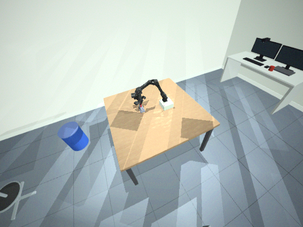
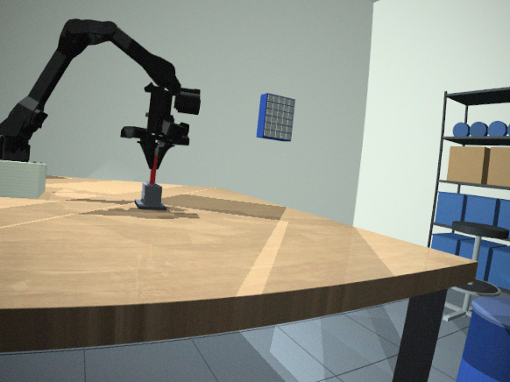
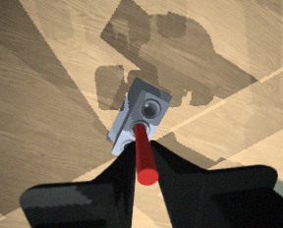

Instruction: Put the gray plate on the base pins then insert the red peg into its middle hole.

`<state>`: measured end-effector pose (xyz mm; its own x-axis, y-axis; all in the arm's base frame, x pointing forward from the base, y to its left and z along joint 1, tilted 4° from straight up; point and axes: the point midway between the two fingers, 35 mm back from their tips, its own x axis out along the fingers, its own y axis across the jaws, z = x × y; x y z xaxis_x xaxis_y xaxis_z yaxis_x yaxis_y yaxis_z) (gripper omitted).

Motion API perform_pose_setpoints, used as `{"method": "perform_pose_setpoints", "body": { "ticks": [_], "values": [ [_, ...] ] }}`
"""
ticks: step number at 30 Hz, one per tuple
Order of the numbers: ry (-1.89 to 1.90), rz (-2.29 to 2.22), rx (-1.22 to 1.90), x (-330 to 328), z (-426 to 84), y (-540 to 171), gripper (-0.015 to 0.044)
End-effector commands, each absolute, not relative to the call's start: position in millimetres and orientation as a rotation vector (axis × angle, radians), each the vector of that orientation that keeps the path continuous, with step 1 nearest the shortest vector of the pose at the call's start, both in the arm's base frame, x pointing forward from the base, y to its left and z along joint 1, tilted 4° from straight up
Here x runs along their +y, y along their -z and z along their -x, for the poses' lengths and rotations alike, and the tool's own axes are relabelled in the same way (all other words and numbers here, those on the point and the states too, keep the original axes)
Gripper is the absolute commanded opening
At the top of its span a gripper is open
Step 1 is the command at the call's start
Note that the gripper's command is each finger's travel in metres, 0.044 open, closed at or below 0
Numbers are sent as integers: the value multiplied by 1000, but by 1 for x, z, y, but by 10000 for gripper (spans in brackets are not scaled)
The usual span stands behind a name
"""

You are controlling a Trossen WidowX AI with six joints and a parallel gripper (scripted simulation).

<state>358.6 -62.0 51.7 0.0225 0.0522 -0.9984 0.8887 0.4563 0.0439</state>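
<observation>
My gripper [image 1: 140, 103] [image 2: 153, 166] [image 3: 142, 144] is shut on the red peg [image 2: 152, 176] [image 3: 146, 162] and points down over the gray plate [image 2: 152, 190] [image 3: 160, 99]. The peg stands nearly upright, with its lower end at the plate's middle hole in the wrist view; how far it is in, if at all, I cannot tell. One end hole [image 3: 150, 108] is open; the other is partly hidden by a finger. The plate looks flat on the base [image 2: 143, 206], whose darker foot rests on the table. The pins and any seam are hidden.
The arm's white mounting block [image 1: 166, 104] [image 2: 26, 180] stands on the wooden table [image 1: 156, 140] [image 2: 175, 258], beside the base. Shadows fall across the tabletop. A blue bin [image 1: 74, 136] is on the floor beyond the table edge.
</observation>
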Motion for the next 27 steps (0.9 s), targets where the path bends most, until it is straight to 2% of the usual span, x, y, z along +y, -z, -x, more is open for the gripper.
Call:
{"method": "perform_pose_setpoints", "body": {
  "ticks": [1,27],
  "values": [
    [807,-900,1404,-62,-359,-52,0],
    [805,-897,1407,-60,-359,-50,0]
  ]
}}
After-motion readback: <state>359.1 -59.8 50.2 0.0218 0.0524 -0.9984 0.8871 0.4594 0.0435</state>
